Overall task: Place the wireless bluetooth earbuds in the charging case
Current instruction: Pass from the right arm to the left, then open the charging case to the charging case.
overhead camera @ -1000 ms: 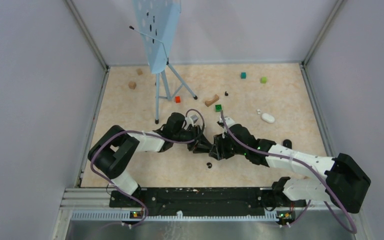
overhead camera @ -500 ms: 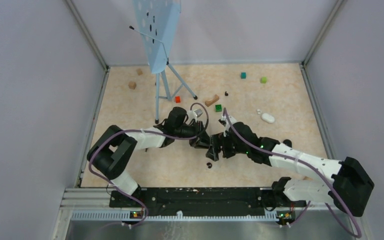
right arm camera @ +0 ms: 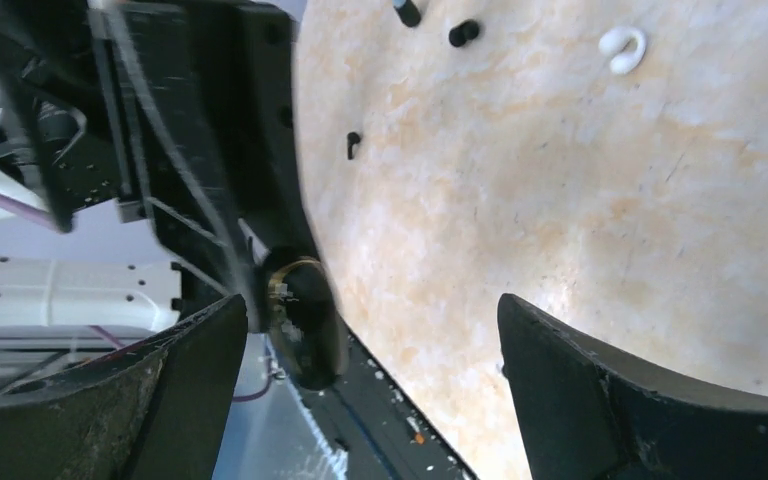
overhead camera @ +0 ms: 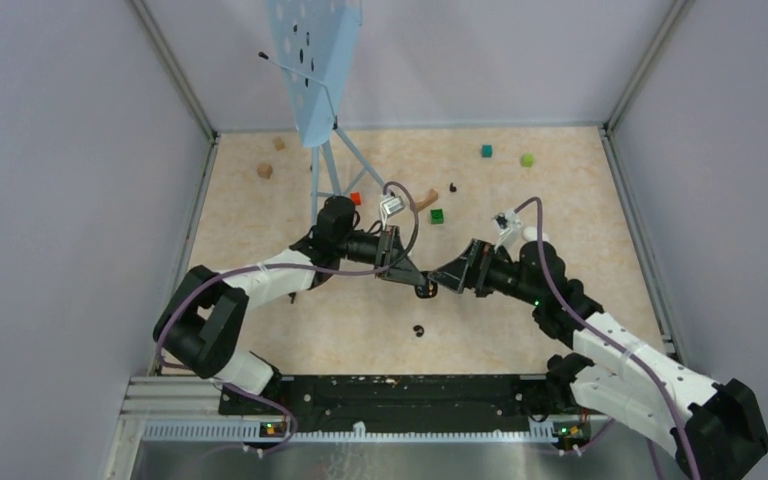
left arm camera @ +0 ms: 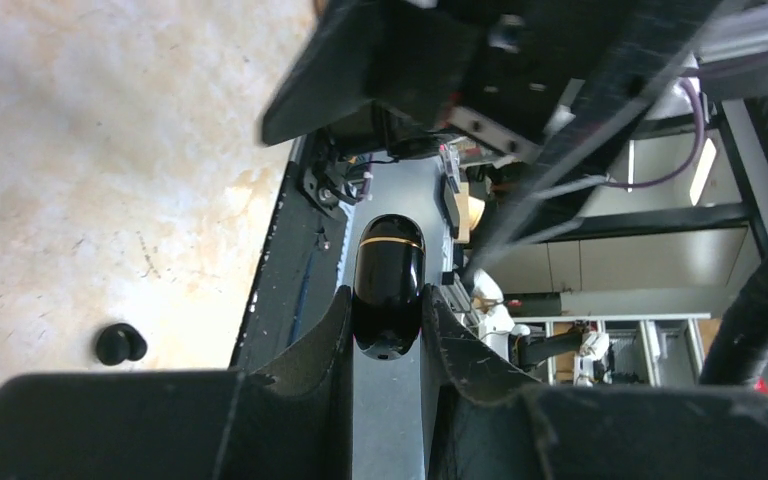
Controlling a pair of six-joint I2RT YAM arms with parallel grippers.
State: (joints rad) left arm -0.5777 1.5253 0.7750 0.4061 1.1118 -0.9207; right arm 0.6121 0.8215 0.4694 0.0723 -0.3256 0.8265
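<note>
Now the left gripper [left arm camera: 388,312] pinches a glossy black case [left arm camera: 388,280], while the right gripper [right arm camera: 370,318], at its three o'clock, gapes wide, empty.

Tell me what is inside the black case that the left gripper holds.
Nothing inside shows. The black case, pinched in the left gripper, looks closed, with a gold band around it. Whether anything lies in it is hidden by its shell.

Three green cubes [overhead camera: 486,150] [overhead camera: 527,159] [overhead camera: 437,215], three wooden blocks [overhead camera: 264,170] [overhead camera: 279,143] [overhead camera: 426,198], one red cube [overhead camera: 355,198]
</note>
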